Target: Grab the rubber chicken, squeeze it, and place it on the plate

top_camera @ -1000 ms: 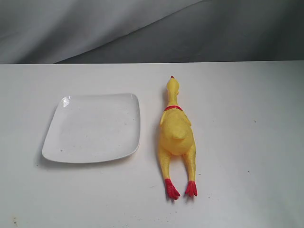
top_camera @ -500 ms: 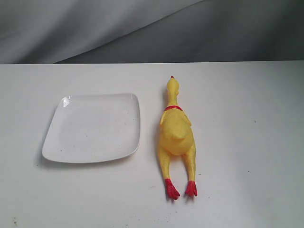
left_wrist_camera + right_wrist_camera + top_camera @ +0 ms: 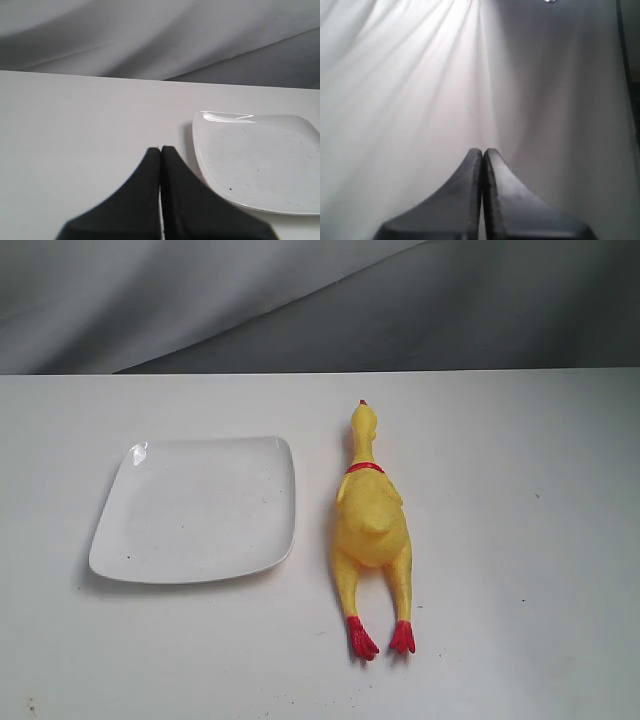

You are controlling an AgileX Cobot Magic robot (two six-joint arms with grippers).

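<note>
- The chicken (image 3: 372, 525) lies flat on the table (image 3: 520, 540), head toward the far edge and red feet toward the near one. It is just beside the plate (image 3: 200, 508) but not touching it.
- The plate holds nothing.
- The left gripper (image 3: 160, 149) has its jaws pressed together on nothing and is well above the table, off to the left of the plate.
- The right gripper (image 3: 483, 150) is likewise closed and empty. It faces only grey cloth (image 3: 420, 75).
- Neither gripper shows in the exterior view, so the pick looks not yet begun.
- Risk: a descent with closed jaws would shove the chicken rather than grasp it.
- Risk: a grip on the thin neck or legs could let the plump body sag and swing.
- Risk: the soft body may bulge and slip out during the squeeze.
- Risk: the chicken looks longer than the plate, so even a centred drop could leave it hanging over the rim or nudge the glossy plate.
</note>
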